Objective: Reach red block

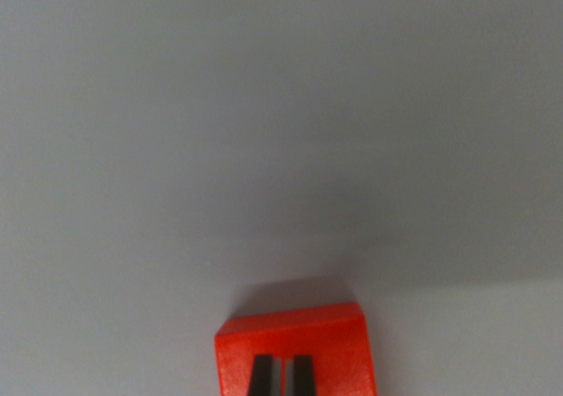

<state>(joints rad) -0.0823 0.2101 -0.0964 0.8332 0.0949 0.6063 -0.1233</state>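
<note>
A red block (339,343) lies on a plain grey surface at the bottom edge of the wrist view, about midway across, and its lower part is cut off by the frame. My gripper (281,377) shows only as two dark fingertips (261,377) in front of the block's top face. The tips stand side by side with just a thin sliver between them, and nothing is held there. I cannot tell whether they touch the block or hover just above it.
The grey tabletop (281,132) fills the rest of the view. A soft shadow falls behind the block.
</note>
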